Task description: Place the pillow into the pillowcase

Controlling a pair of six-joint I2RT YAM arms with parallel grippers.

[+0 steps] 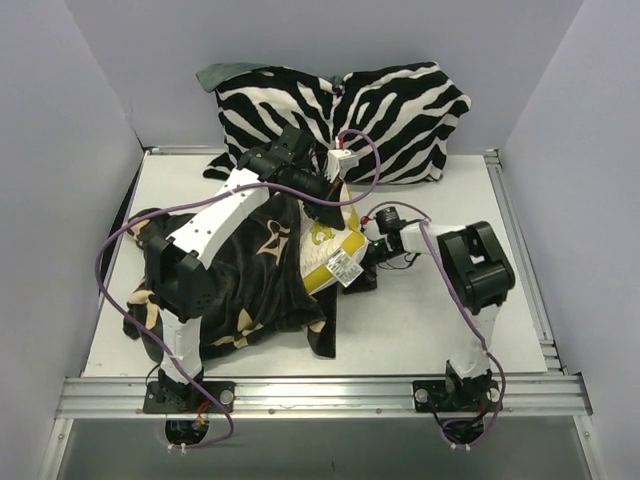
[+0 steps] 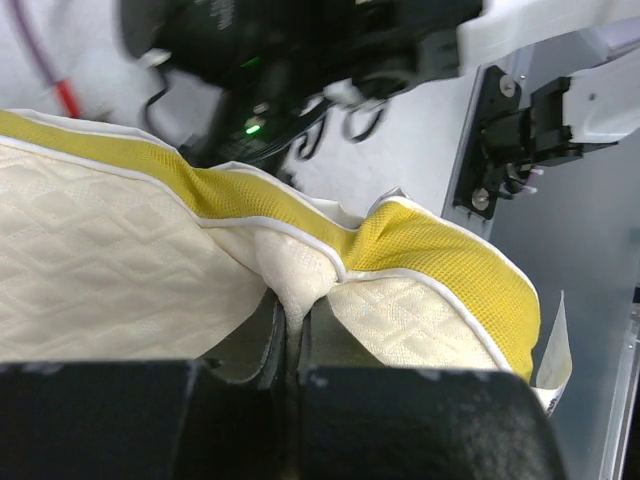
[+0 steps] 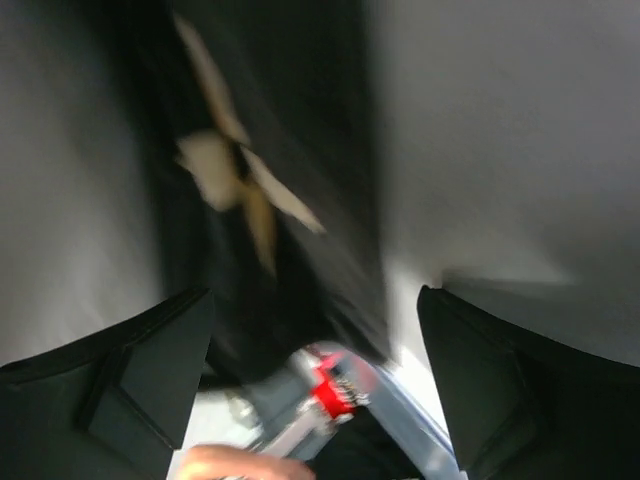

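The cream-yellow pillow [image 1: 328, 252] lies at mid-table, mostly inside the black pillowcase [image 1: 250, 275] with tan motifs. Its yellow edge and white tag [image 1: 343, 267] stick out on the right. My left gripper [image 1: 335, 200] is over the pillow's far end. In the left wrist view it [image 2: 290, 315] is shut on a pinched fold of the pillow's [image 2: 110, 280] cream fabric, just below the yellow edge band [image 2: 430, 250]. My right gripper [image 1: 368, 238] is next to the pillow's exposed end. Its view is blurred, with the gripper [image 3: 315, 370] open and the pillowcase [image 3: 280, 150] ahead of its fingers.
A large zebra-striped cushion [image 1: 350, 110] leans against the back wall. The white table [image 1: 430, 320] has a metal rail [image 1: 320, 395] at its near edge and another rail [image 1: 520, 250] on the right. Purple cables loop around both arms.
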